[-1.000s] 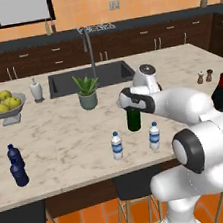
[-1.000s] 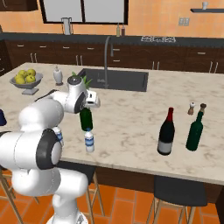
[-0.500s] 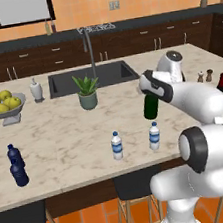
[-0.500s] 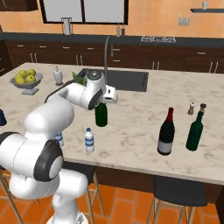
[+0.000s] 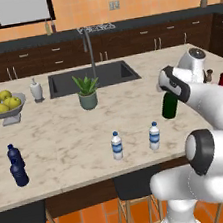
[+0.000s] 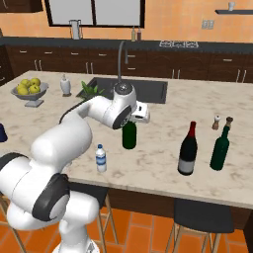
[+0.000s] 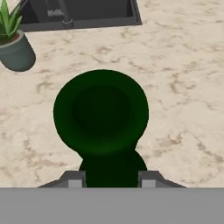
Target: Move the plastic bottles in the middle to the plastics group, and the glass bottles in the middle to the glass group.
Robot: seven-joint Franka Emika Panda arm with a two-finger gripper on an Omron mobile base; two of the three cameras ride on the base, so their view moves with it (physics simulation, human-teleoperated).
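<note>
- The gripper [image 7: 111,177] is closed on the body of the green bottle [image 6: 129,135]; in the hand view a finger is seen on each side of the body, and the bottle's mouth is looked down on from above.
- The green bottle's long axis is upright and at an angle to the hand, with its neck standing up above the fingers, over the counter [image 6: 158,158]. Whether its base is touching the counter or just clear of it cannot be told.
- The glass group is seen well apart from the held bottle in the right base view, off to the arm's right: the near-black bottle [image 6: 188,149] comes first, and the second green bottle [image 6: 220,148] stands just beyond it.
- The coming move is judged to be a sideways carry to the right with the bottle kept upright, ending beside the near-black bottle.
- Counted: one green bottle held; two wine bottles in the glass group.
- Two water bottles [image 5: 117,145] [image 5: 154,136] stand near the front edge, not yet moved.
- Two navy bottles [image 5: 15,158] [image 5: 19,172] stand close together at the far left.
- Two small shakers [image 6: 216,122] stand behind the glass group.
- Also counted: one potted plant [image 5: 87,92], one fruit bowl [image 5: 3,106], one sink [image 5: 93,78].
</note>
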